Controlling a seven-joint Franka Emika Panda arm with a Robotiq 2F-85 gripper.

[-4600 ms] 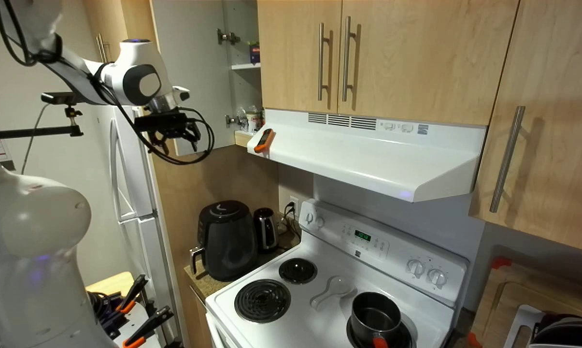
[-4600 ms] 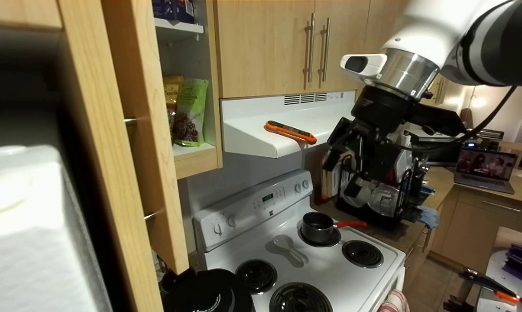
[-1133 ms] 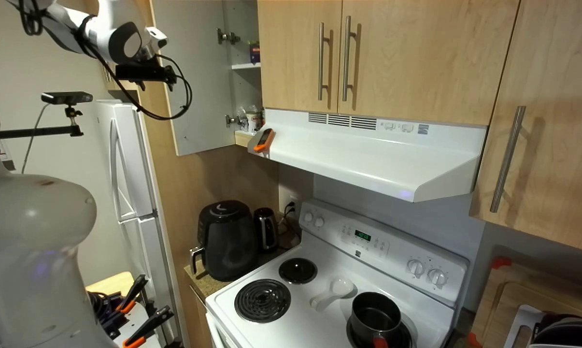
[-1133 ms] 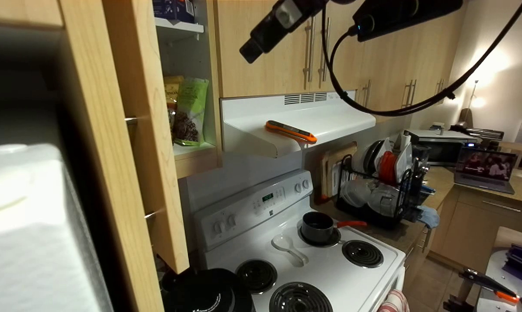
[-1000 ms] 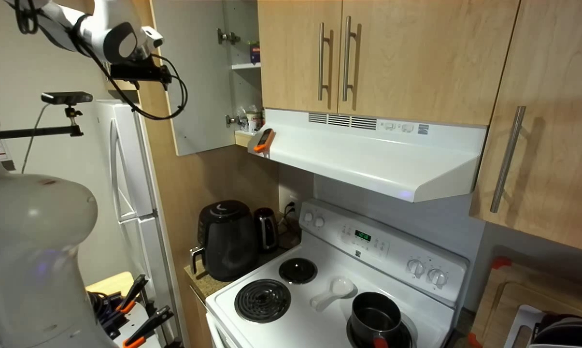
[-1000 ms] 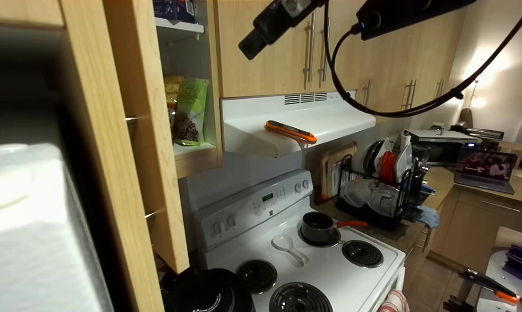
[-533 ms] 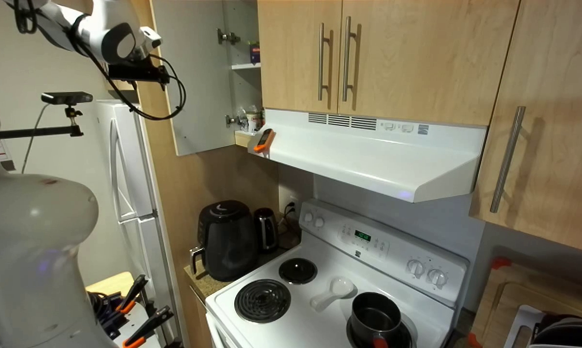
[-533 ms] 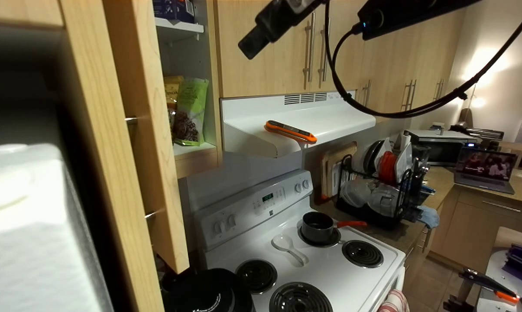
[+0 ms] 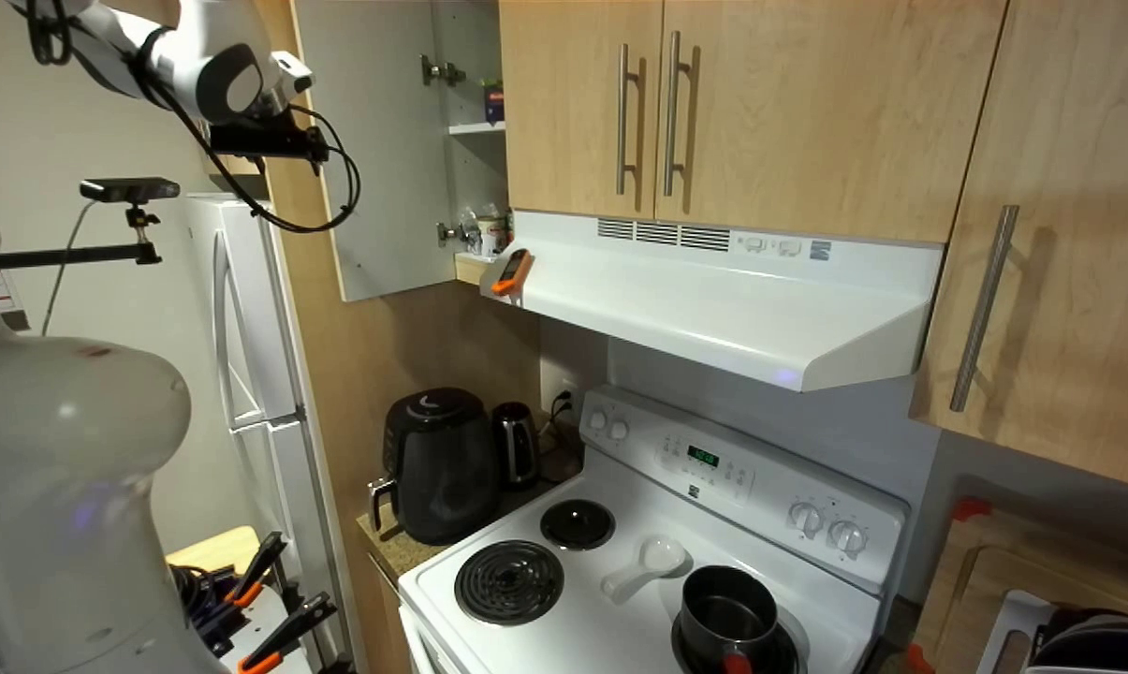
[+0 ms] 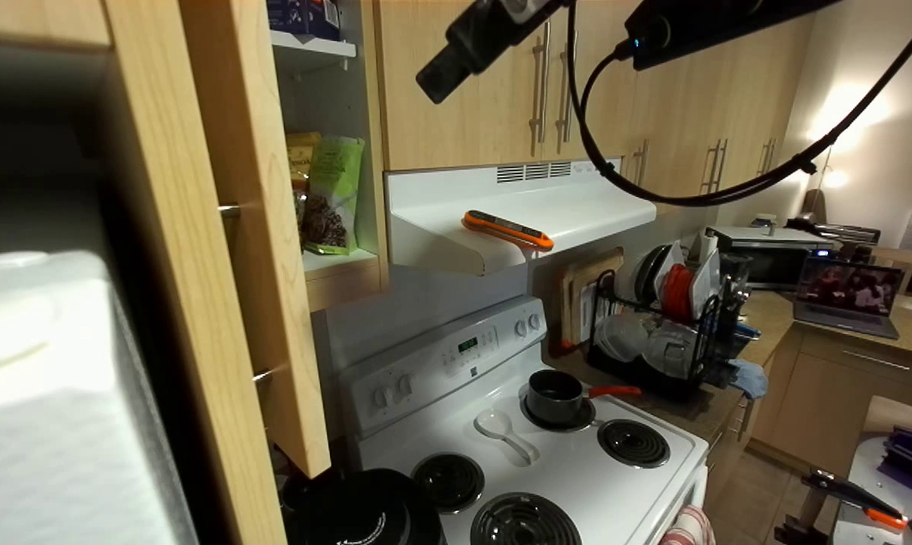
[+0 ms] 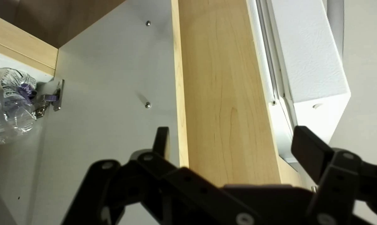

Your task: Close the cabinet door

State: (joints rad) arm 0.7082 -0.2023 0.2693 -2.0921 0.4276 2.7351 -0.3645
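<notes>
The cabinet door (image 9: 386, 168) hangs wide open on its hinges, showing a plain grey inner face and a light wood edge. In an exterior view the door (image 10: 285, 250) appears edge-on, with a bar handle's posts on its outer side. My gripper (image 11: 235, 145) is open, nothing between its fingers. In the wrist view its left finger (image 11: 161, 140) overlaps the grey face beside the door's edge, and its right finger lies across the fridge side; whether anything touches cannot be told. A black part of the gripper (image 10: 463, 57) shows at the top of an exterior view.
A wood side panel (image 11: 222, 93) stands between the door and the white fridge (image 11: 313, 53). Inside the cabinet are bags (image 10: 334, 197) on a shelf. The range hood (image 9: 695, 290) carries an orange thermometer (image 9: 514, 272). Below are an air fryer (image 9: 440, 468) and a pot (image 9: 727, 608).
Over the last several seconds the arm has risen and drawn back toward the door's free edge and fridge side. In the last half second it is nearly still. The door has not moved.
</notes>
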